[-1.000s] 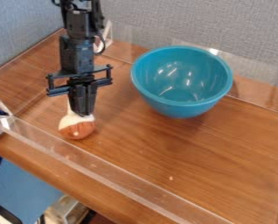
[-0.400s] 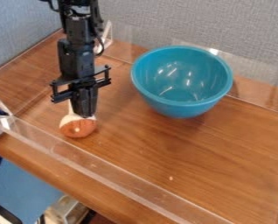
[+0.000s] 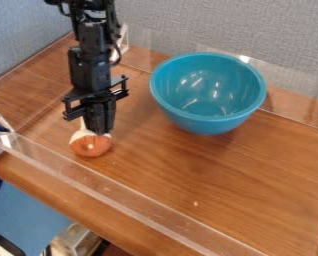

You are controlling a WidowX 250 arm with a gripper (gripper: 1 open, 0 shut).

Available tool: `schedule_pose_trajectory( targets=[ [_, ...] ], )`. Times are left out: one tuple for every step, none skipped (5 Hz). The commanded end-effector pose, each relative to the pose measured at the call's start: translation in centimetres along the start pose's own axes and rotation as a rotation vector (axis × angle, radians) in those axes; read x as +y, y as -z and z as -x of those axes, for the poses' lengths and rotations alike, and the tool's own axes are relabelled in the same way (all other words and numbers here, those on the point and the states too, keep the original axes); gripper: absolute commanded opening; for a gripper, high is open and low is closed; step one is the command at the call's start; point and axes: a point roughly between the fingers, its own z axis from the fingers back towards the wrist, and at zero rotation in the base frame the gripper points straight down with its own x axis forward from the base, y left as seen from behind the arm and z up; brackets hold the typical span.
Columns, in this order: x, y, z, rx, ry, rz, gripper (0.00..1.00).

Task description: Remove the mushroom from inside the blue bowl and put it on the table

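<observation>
the worktop is the biggest thing here, a glossy brown wood-grain surface running across the whole view, with low clear acrylic walls along its edges. the blue bowl comes next, a deep turquoise round bowl sitting upright at about two o'clock from the middle of the worktop, its inside bare as far as i can see. my arm comes down from twelve o'clock on the left side, black and nearly vertical, well apart from the bowl's rim. my end effector points down at the wood, at about nine o'clock from the bowl. the mushroom lies on the worktop right under it, at six o'clock from my fingertips, reddish-brown cap toward the near wall and pale stem up against my fingers. whether my end effector is grasping it or has released it i cannot tell; the fingers hide the contact.
</observation>
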Motion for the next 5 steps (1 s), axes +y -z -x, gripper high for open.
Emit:
schedule_pose_trajectory(
  targets=[
    [-0.2,-0.6,0.4,-0.026,0.011,0.014,1.0],
    [-0.1,-0.8,0.4,-0.029,0.006,0.011,1.0],
    [0.2,-1.8,0.2,-0.022,0.005,0.025,1.0],
    [0.5,-3.0,0.1,-0.013,0.004,0.04,1.0],
    [0.7,-4.3,-0.2,-0.002,0.0,0.057,1.0]
  ],
)
